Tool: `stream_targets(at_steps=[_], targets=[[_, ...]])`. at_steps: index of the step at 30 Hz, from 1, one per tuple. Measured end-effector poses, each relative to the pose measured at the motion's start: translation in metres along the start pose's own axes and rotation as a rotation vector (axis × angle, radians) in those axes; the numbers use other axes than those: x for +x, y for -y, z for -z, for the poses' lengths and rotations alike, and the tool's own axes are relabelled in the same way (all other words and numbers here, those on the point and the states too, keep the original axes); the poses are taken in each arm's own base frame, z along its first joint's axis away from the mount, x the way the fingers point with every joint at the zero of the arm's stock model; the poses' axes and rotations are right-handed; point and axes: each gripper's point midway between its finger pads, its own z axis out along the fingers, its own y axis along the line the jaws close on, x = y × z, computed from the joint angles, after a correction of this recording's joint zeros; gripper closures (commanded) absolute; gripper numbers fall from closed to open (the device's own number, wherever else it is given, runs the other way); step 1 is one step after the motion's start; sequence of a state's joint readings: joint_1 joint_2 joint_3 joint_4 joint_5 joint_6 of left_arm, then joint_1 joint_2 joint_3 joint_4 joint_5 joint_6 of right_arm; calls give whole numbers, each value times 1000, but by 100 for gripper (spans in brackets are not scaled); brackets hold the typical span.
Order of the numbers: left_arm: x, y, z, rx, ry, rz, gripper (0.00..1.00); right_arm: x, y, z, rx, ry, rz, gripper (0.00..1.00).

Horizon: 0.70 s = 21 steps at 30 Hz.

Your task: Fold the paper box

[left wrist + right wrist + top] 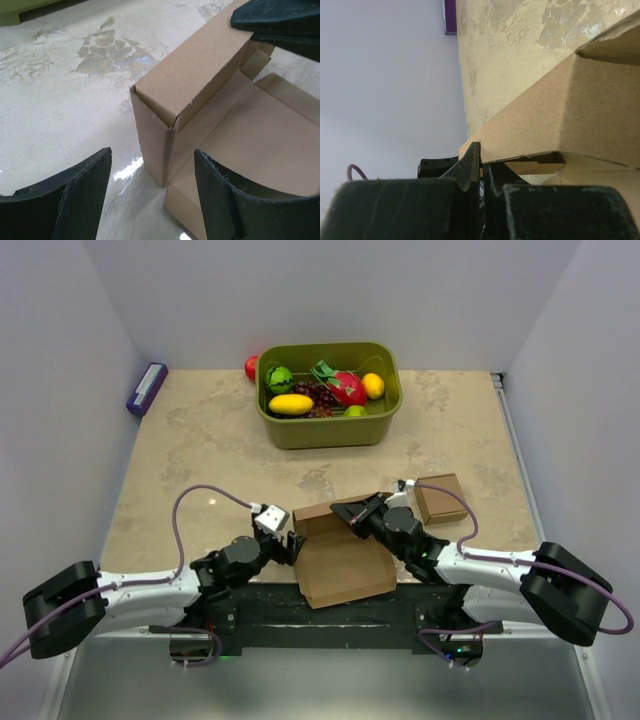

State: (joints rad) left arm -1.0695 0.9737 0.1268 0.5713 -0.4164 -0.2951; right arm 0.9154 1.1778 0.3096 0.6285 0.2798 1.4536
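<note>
Paper box [340, 562]: near-middle of the table [200, 440], between my two arms.
Lie: long axis left to right; raised wall far, flat panel near, opening up.
Right gripper [356, 514]: closed, pinching the far wall's top edge.
Left gripper [291, 546]: jaws apart at the left corner, holding nothing.
Step, my read: steady the wall with the right gripper and square the left corner before tucking.

Overhead plus wrists, sharing paper box [340, 565]
</note>
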Motion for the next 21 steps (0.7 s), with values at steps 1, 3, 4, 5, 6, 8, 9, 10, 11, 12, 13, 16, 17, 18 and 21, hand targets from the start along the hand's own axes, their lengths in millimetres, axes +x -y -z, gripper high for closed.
stream_targets(at_steps=[1,3,4,5,6,8,9,10,11,12,13,16,17,18,21], targets=[[3,-1,2,0,-5,-1,33,0,0,0,0,0,0,100],[6,-3,5,-2,-11,-4,35,0,0,0,0,0,0,100],[8,-4,5,-5,-16,-5,35,0,0,0,0,0,0,100],[9,-5,5,-9,-20,-7,36,0,0,0,0,0,0,100],[10,-6,5,-11,-24,-9,38,0,0,0,0,0,0,100],[15,-7,5,-18,-38,-14,41,0,0,0,0,0,0,100],[18,-8,4,-23,-49,-19,44,0,0,0,0,0,0,100],[22,-9,3,-28,-64,-25,46,0,0,0,0,0,0,100],[27,-10,2,-37,-78,-30,48,0,0,0,0,0,0,100],[30,-11,0,-47,-89,-34,50,0,0,0,0,0,0,100],[32,-12,-1,-53,-96,-35,51,0,0,0,0,0,0,100],[31,-11,-5,-68,-95,-30,53,-1,0,0,0,4,0,100],[30,-11,-6,-72,-93,-27,54,-1,0,0,1,7,0,100],[29,-12,-7,-78,-89,-26,56,-2,0,0,1,11,0,100],[28,-12,-10,-84,-80,-23,58,-3,0,-1,2,17,0,100]])
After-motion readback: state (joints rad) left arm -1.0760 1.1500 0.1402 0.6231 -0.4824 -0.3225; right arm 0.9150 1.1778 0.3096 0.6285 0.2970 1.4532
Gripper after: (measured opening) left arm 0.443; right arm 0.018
